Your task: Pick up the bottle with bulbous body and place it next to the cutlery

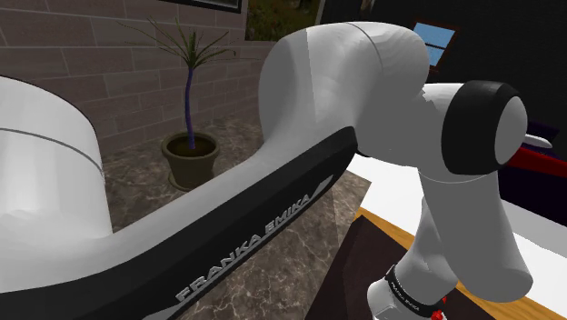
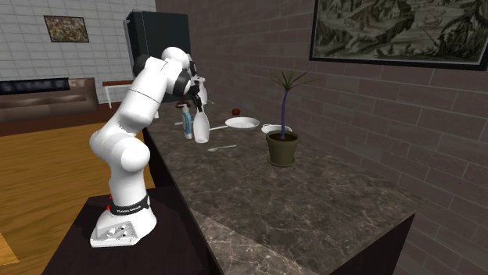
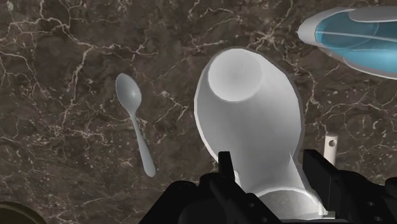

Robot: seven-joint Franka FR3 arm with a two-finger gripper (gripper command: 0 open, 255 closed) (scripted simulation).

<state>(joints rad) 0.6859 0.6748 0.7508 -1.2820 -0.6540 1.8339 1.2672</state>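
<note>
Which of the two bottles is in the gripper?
The white bulbous bottle: the gripper clasps it between its black fingers, with the spoon lying beside it. The blue bottle is off to the side, untouched.

Flat, even, moderately bright light

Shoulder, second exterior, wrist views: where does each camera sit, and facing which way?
Shoulder view: up by the arm's far end, facing the potted plant; arm links crowd it.
Second exterior view: off the counter's end, looking along it; whole arm, stand.
Wrist view: on the hand, looking down; gripper clasps white bottle.
Shared: bottle and spoon in the latter two.
</note>
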